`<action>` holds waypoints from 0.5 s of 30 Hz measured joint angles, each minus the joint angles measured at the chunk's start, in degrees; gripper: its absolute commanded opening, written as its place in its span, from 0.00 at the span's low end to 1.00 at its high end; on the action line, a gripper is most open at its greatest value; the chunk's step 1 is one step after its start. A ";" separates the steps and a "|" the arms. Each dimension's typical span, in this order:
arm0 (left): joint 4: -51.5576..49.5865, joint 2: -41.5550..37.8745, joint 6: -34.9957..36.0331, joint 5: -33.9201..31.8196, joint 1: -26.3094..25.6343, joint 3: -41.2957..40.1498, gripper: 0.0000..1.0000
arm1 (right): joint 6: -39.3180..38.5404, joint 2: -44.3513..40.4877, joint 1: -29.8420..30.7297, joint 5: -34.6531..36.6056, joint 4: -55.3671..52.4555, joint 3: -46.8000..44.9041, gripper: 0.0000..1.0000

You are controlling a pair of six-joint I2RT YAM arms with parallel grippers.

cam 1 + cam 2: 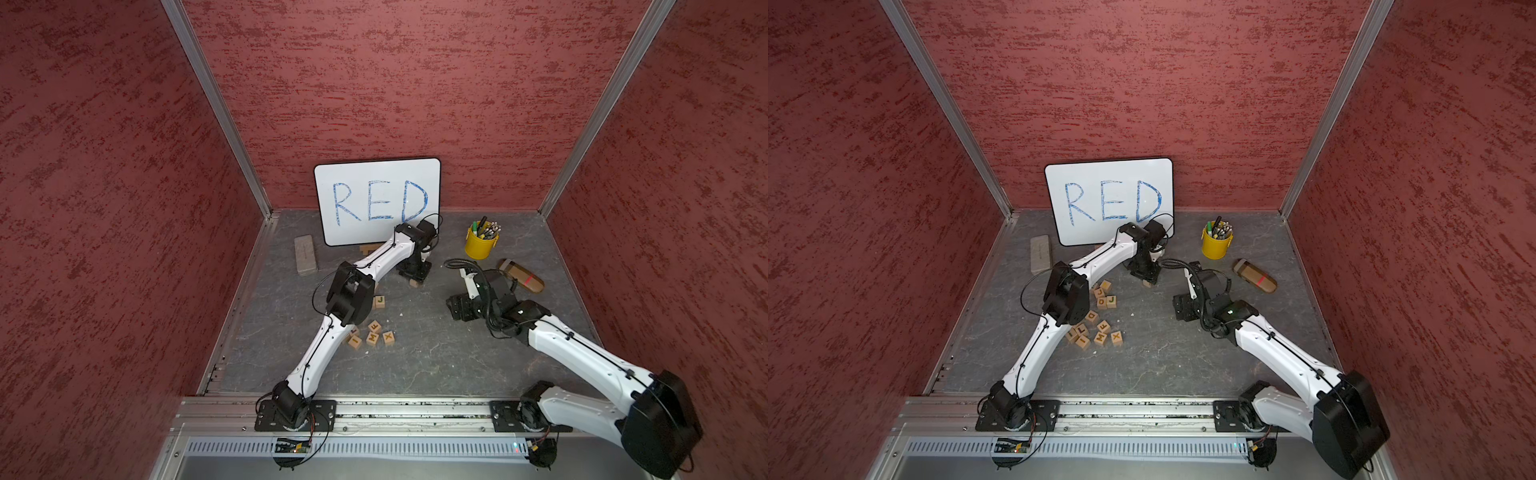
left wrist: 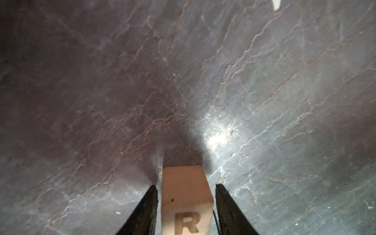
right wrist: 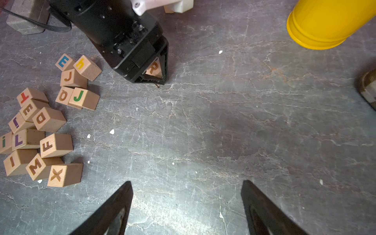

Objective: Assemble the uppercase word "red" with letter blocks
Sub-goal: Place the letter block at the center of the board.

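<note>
R block (image 2: 186, 203): pale wooden cube with faint grain, a small dark speck near one edge, and a capital R printed in orange-brown on the face toward the left wrist camera. Stands flat on the grey veined table (image 3: 223, 122), in front of the whiteboard (image 1: 376, 199) and well apart from the heap of loose cubes. Straddled by the left gripper (image 2: 186, 185), fingers parted, with a thin gap on either side of the cube and no contact visible. E block (image 3: 28, 109) and D block (image 3: 41, 118): same pale wood, same orange-brown print, touching side by side in the heap. Right gripper (image 3: 186, 183): well above bare table, fingers spread wide, nothing between.
</note>
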 measured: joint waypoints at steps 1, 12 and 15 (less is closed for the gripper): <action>0.02 0.00 -0.02 0.00 -0.02 0.00 0.53 | 0.00 0.00 0.00 0.00 0.02 0.00 0.85; 1.01 -2.40 1.88 -0.81 -0.04 -1.40 0.64 | 0.00 -0.44 0.00 0.48 0.02 0.00 0.86; 2.16 -8.28 4.96 -1.20 0.24 -7.13 0.65 | -0.02 -0.48 -0.02 0.83 0.02 0.00 0.86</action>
